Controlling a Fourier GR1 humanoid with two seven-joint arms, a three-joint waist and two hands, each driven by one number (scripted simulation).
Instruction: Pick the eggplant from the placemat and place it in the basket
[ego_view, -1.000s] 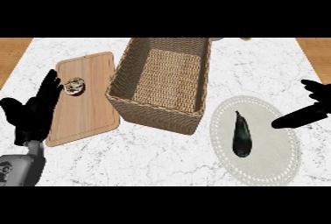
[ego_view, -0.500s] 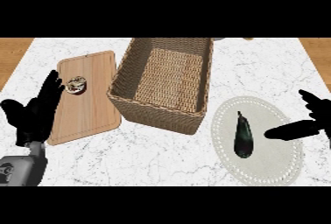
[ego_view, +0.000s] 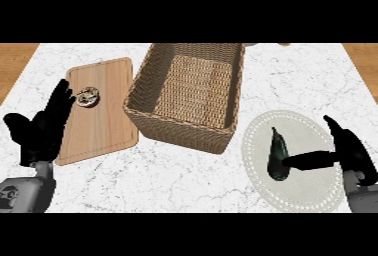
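Dark, elongated eggplant (ego_view: 277, 156) lying on round pale woven placemat (ego_view: 295, 165) at right of white marbled surface (ego_view: 184, 175). Right hand (ego_view: 347, 152) low over placemat, fingers spread, thumb stretched to eggplant's side, tip touching or nearly so; not curled round it. Rectangular woven wicker basket (ego_view: 188, 92) just left of placemat. Left hand (ego_view: 40, 127) open, fingers up, resting at wooden cutting board (ego_view: 103, 112) bearing small round object (ego_view: 87, 96).

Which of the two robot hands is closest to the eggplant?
The right robot hand: its thumb reaches the eggplant on the placemat. The left robot hand rests open by the cutting board.
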